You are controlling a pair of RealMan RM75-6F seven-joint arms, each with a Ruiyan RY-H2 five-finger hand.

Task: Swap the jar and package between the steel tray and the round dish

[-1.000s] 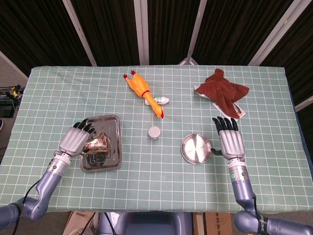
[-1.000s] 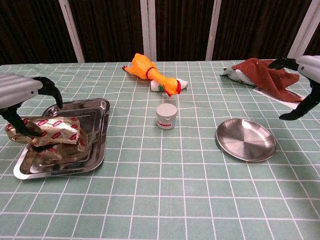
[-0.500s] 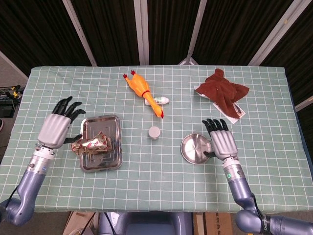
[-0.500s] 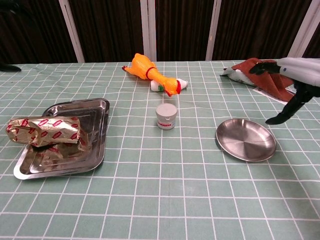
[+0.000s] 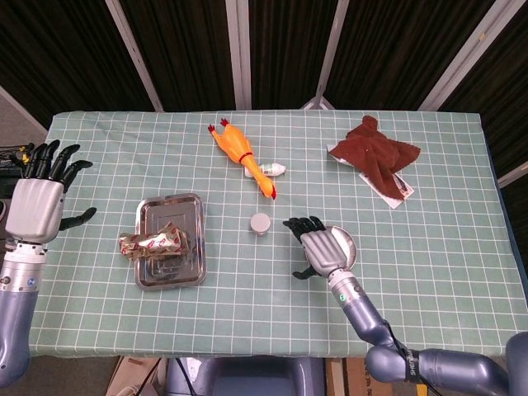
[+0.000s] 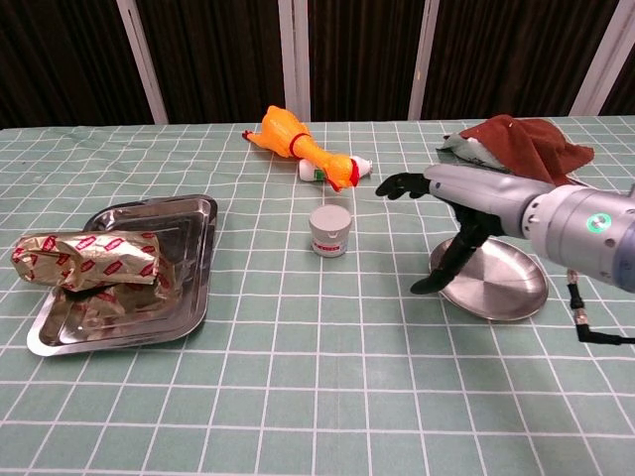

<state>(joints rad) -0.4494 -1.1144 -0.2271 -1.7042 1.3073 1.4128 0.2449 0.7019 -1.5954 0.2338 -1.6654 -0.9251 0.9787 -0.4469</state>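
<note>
A gold-and-red foil package (image 5: 153, 242) (image 6: 87, 260) lies in the steel tray (image 5: 170, 273) (image 6: 189, 215), overhanging the tray's left edge. A small white jar with a grey lid (image 5: 261, 223) (image 6: 329, 230) stands on the cloth between the tray and the round steel dish (image 5: 347, 242) (image 6: 501, 289). My right hand (image 5: 321, 248) (image 6: 466, 197) hovers open over the dish's left part, just right of the jar, fingers spread. My left hand (image 5: 37, 205) is raised open far to the left of the tray, holding nothing.
A yellow rubber chicken (image 5: 241, 155) (image 6: 298, 144) lies behind the jar with a small white bottle (image 5: 275, 170) (image 6: 320, 173) beside it. A brown cloth (image 5: 376, 152) (image 6: 523, 146) covers papers at the back right. The table is covered by a green checked cloth.
My left hand let go of the package and drew away to the far left. My right hand swept left from beside the dish to over its left part, toward the jar.
</note>
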